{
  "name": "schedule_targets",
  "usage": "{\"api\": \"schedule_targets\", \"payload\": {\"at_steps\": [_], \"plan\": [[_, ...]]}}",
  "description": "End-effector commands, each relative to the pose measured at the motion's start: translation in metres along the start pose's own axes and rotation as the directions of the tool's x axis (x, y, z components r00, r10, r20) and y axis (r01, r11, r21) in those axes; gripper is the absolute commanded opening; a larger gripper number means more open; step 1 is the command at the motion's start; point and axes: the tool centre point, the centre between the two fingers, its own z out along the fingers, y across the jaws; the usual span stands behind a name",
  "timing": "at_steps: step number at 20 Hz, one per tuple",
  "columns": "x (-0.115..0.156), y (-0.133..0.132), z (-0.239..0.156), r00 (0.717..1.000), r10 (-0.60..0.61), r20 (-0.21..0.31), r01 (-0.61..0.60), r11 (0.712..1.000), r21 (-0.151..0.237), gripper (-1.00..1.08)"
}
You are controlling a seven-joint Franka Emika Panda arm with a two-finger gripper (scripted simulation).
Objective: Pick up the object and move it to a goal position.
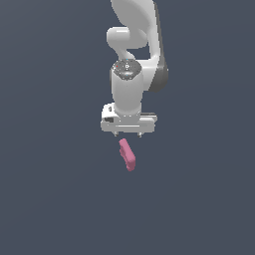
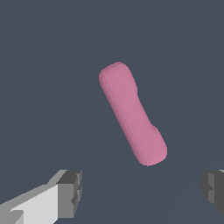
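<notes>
The small matte pink slab with rounded ends (image 1: 127,155) lies nearest in the exterior view, on the plain dark grey-blue ground (image 1: 50,199). It shows edge-on as a thin, slightly bent bar, slanting from its upper end toward the exterior view's right at its lower end. It sits just below the robot's hand and is not touching it.

Directly behind and above the slab hangs the white two-fingered gripper (image 1: 128,134) of the glossy white robot arm (image 1: 130,74), pointing straight down. Its short finger stubs stand wide apart at either end of the flat white hand body, with nothing between them.

In the wrist view the pink slab (image 2: 132,113) lies diagonally on the ground beyond the grey finger pads (image 2: 70,193), which sit far apart at both edges of the picture, clear of the slab.

Farther back the arm's rounded white links rise out of the top of the exterior view.
</notes>
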Motion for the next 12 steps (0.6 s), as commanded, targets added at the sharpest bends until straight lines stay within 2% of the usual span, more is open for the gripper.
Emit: {"api": "schedule_targets", "payload": {"at_steps": [1,7,12], "plan": [[0.002,0.000,0.001,1.000,-0.019,-0.001,0.019,1.000,-0.001,1.00],[0.010,0.001,0.004,0.994,-0.107,-0.004,0.107,0.994,-0.005,1.00],[0.021,0.001,0.009,0.976,-0.217,-0.007,0.217,0.976,-0.010,1.00]]}}
